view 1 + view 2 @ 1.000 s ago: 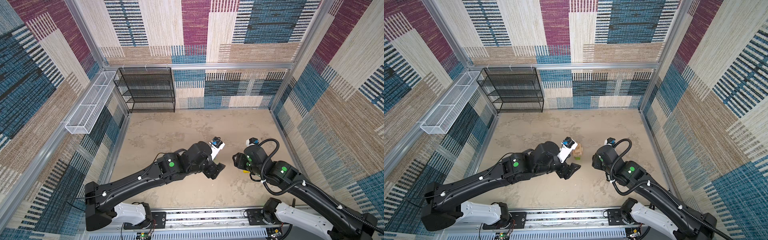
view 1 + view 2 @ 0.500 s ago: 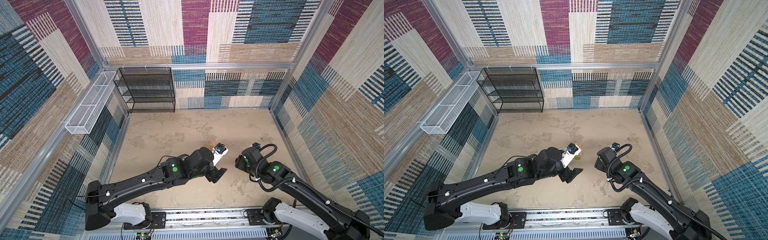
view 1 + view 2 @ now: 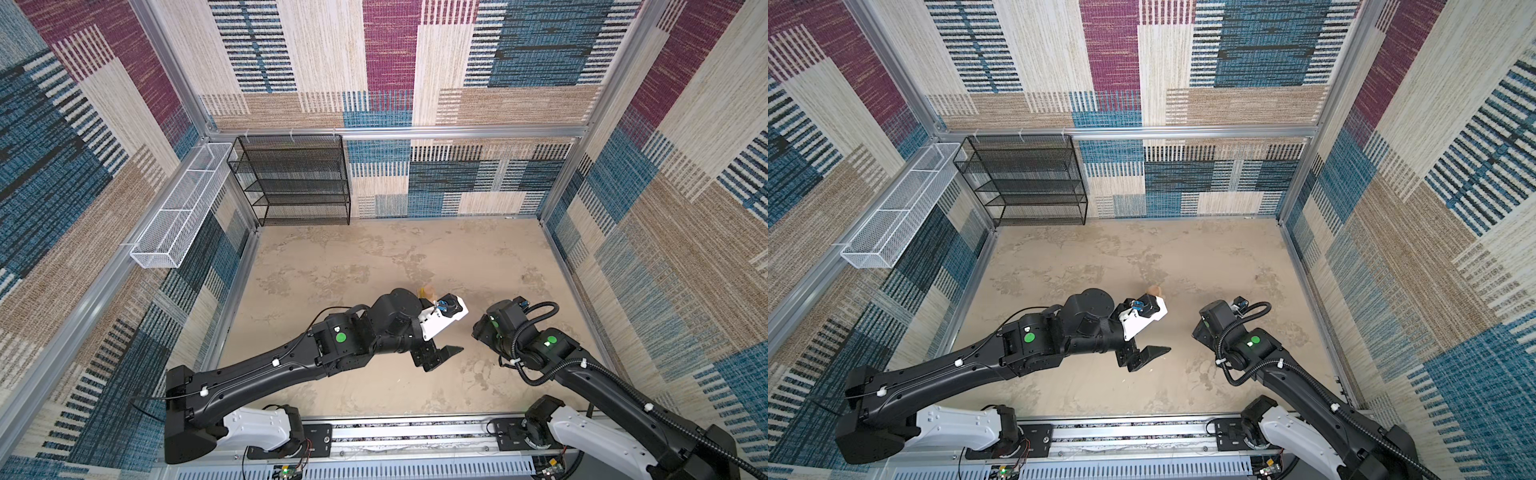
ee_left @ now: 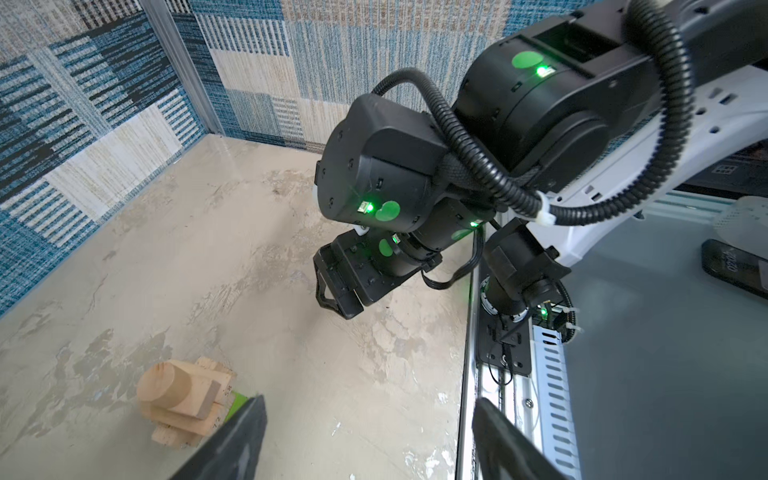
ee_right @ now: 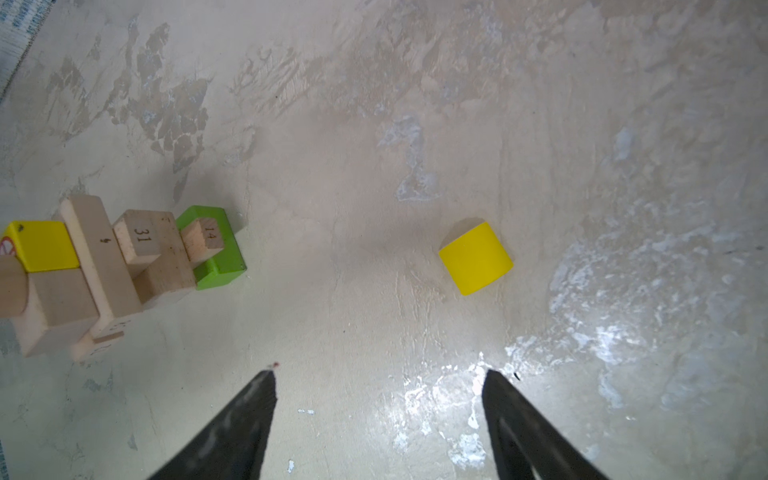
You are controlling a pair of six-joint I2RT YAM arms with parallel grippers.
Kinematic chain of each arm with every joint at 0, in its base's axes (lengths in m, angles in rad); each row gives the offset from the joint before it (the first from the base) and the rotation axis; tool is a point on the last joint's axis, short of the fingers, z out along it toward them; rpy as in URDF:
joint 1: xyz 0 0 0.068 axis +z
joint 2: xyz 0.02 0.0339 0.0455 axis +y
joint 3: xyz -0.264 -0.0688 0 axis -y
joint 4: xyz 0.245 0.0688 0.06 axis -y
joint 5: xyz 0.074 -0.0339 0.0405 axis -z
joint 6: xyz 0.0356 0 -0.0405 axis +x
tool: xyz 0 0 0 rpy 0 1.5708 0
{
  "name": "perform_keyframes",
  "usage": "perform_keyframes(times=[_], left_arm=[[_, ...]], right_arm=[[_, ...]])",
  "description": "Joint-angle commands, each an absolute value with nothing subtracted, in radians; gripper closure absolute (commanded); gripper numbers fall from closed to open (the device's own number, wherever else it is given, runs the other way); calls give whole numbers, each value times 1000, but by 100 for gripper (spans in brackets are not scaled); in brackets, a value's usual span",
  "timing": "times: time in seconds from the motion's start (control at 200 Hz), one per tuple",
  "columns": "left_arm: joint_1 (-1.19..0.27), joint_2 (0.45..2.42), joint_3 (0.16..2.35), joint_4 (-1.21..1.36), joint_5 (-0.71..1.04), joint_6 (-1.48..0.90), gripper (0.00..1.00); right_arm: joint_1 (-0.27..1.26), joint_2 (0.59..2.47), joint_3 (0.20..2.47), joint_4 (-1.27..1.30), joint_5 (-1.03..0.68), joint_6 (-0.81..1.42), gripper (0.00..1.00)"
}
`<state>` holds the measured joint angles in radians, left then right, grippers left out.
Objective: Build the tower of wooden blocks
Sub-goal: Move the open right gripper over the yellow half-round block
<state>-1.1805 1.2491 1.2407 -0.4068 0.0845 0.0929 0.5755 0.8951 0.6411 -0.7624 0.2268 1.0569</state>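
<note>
The wood block tower (image 5: 104,266) stands on the floor: a green oblong block (image 5: 220,249) at the base, tan bricks laid crosswise, a red-marked yellow cube (image 5: 41,245) and a tan round piece (image 4: 166,382) on top. In both top views my left arm hides nearly all of the tower (image 3: 428,292) (image 3: 1155,289). A yellow cylinder (image 5: 476,257) lies alone on the floor, ahead of my right gripper (image 5: 378,382), which is open and empty. My left gripper (image 4: 370,419) (image 3: 444,355) is open and empty too, high above the floor, to the front of the tower.
A black wire shelf (image 3: 291,178) stands in the back left corner. Along the left wall hangs a white wire basket (image 3: 178,208). The metal rail (image 3: 415,432) with both arm bases runs along the front edge. My right arm's wrist (image 4: 374,187) looms close to the left gripper.
Both grippers have opened wider. My left gripper has drawn back from the tower toward the front. The right wrist has tilted and shifted slightly.
</note>
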Motion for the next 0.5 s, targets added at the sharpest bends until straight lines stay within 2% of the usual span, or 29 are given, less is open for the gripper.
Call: perform_keyframes(times=[0.0,0.255,0.386,0.491], left_arm=[[-1180,1228,1225,-419,84,134,18],[-1180,1171,1207,-440,11,181,18],[-1180,1156,1213,-456,-10,198,18],[-1180,1145,1204,-445,-22,206,17]], right_arm=[[575,910,640,-764,215,1092,29],[551,1002,614,-756,244,1118,30],[479,1050,591,-729,220,1075,21],[446,1077,558,-680,196,1065,20]])
